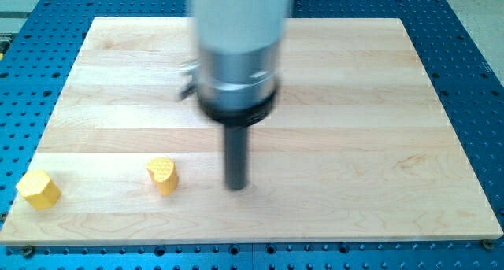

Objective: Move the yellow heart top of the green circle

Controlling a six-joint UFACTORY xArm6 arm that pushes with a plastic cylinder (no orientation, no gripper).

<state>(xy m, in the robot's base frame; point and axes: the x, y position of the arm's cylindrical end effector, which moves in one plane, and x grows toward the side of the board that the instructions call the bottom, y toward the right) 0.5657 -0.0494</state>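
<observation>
The yellow heart [163, 175] lies on the wooden board [378, 144] at the lower left. My tip [235, 186] is moving fast, low over the board to the right of the heart, apart from it by about one block width. The green circle and the cluster of blue, red and green blocks around it are hidden behind my arm [239, 49] in the upper middle of the view.
A yellow hexagon block [38, 189] sits near the board's lower left corner. The board lies on a blue perforated table [472, 57].
</observation>
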